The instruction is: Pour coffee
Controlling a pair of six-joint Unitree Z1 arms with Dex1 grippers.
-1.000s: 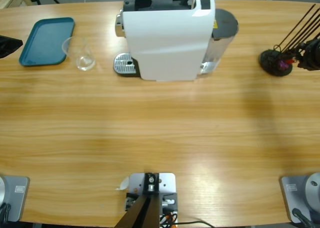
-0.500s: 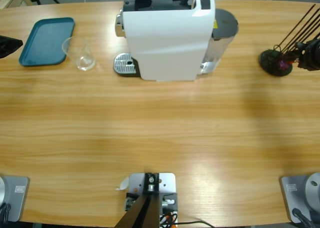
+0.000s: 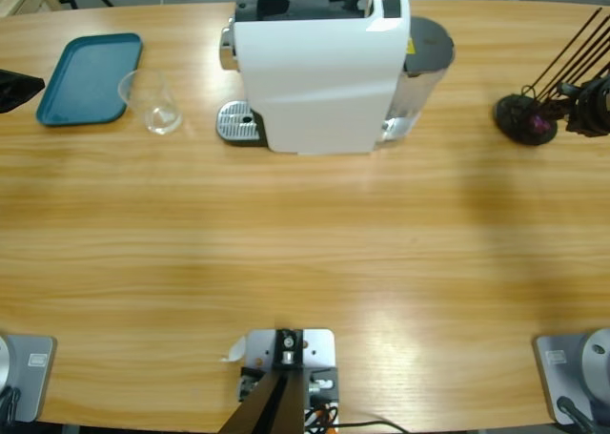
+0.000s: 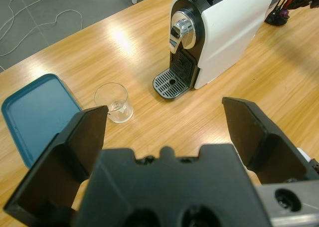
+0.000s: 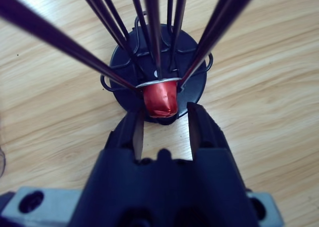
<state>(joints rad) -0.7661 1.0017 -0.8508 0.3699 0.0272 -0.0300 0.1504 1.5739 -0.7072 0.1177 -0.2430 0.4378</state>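
Note:
A white coffee machine (image 3: 319, 72) stands at the table's far middle, its metal drip tray (image 3: 236, 123) bare. Left of it sits a small clear glass (image 3: 160, 105), which looks empty (image 4: 113, 103); the coffee is out of view. My left gripper (image 4: 164, 107) hangs wide open above the table's left end (image 3: 14, 86), facing the glass and machine (image 4: 219, 32) and holding nothing. My right gripper (image 5: 164, 114) is open, its jaws flanking the lower end of a red capsule (image 5: 161, 98) that hangs in a black wire capsule holder (image 5: 158, 70) at the table's right end (image 3: 524, 119).
A teal tray (image 3: 89, 78) lies at the far left beside the glass. The holder's long black rods (image 3: 572, 48) fan out above the right gripper (image 3: 593, 108). Bare wooden tabletop (image 3: 305, 253) stretches across the middle and front.
The right gripper has edged very slightly at the holder. The left gripper, glass and machine have not moved.

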